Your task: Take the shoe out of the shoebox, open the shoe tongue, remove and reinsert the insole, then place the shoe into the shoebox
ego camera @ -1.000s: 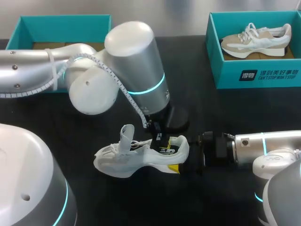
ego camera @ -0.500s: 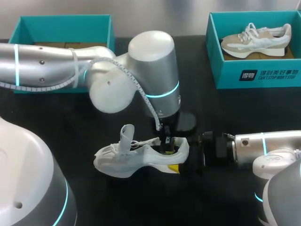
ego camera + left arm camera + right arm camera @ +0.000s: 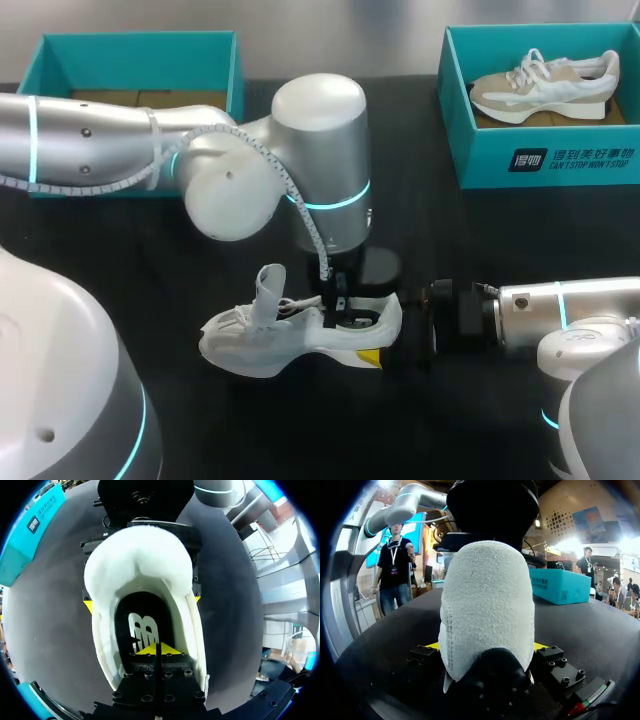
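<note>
A white shoe [image 3: 290, 338] lies on its sole mid-table with its tongue [image 3: 267, 290] pulled upright. My left gripper [image 3: 338, 308] comes down from above into the shoe's opening. In the left wrist view its yellow tips [image 3: 156, 650] are shut together on the black insole [image 3: 140, 625]; whether they pinch it is unclear. My right gripper [image 3: 385, 332] comes in level from the right, and its fingers [image 3: 88, 605] clasp the heel [image 3: 487, 605] from both sides. An open teal shoebox [image 3: 135, 60] stands at the back left.
A second teal shoebox [image 3: 545, 160] at the back right holds a beige and white shoe [image 3: 545, 85]. My left arm's thick wrist [image 3: 320, 160] hangs over the table's middle, just behind the white shoe.
My left arm came down over the shoe, and its shut gripper sank lower into the shoe's opening. The shoe and my right arm have kept still.
</note>
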Action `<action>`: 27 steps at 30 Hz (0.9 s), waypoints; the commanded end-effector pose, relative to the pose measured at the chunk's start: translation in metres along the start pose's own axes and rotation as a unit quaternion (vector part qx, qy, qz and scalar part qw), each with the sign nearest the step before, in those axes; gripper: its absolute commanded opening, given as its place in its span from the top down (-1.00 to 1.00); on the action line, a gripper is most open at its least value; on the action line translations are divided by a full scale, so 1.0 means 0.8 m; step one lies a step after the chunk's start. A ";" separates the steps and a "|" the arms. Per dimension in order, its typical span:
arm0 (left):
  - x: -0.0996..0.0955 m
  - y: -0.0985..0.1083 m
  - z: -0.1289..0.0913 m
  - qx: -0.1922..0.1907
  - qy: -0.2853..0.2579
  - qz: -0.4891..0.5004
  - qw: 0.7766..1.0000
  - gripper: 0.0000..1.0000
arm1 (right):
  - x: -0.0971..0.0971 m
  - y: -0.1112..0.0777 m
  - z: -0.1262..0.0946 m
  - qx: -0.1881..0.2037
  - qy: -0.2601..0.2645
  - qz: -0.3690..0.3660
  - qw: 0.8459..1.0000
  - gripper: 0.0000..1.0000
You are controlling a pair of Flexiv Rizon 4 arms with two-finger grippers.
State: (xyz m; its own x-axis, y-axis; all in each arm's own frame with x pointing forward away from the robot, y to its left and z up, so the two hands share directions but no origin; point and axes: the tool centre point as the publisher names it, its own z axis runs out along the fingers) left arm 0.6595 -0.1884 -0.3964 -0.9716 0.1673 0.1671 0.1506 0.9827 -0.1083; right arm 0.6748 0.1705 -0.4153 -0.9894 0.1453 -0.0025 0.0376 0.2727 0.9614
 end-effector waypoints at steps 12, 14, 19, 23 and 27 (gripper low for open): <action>0.022 0.033 0.009 -0.015 0.022 -0.003 1.000 1.00 | 0.000 -0.001 0.000 0.003 0.001 0.000 1.000 1.00; 0.025 0.032 0.012 -0.015 0.019 -0.005 1.000 1.00 | 0.000 -0.001 0.000 0.003 0.001 0.000 1.000 1.00; 0.031 0.032 0.018 -0.010 0.008 -0.009 1.000 0.67 | 0.000 -0.001 0.000 0.003 0.001 0.000 1.000 1.00; 0.034 0.036 0.019 -0.008 -0.009 -0.018 1.000 0.60 | 0.000 -0.001 0.000 0.003 0.001 0.000 1.000 1.00; 0.033 0.042 0.022 -0.010 -0.028 -0.027 0.999 0.47 | 0.000 -0.001 0.000 0.003 0.001 0.000 1.000 1.00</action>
State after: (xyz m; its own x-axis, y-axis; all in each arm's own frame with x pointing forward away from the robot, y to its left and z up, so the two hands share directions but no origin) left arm 0.6434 -0.1604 -0.4037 -0.9832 0.1170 0.1399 0.1071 0.9913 -0.0761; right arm 0.6743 0.1708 -0.4156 -0.9895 0.1444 -0.0038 0.0362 0.2735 0.9612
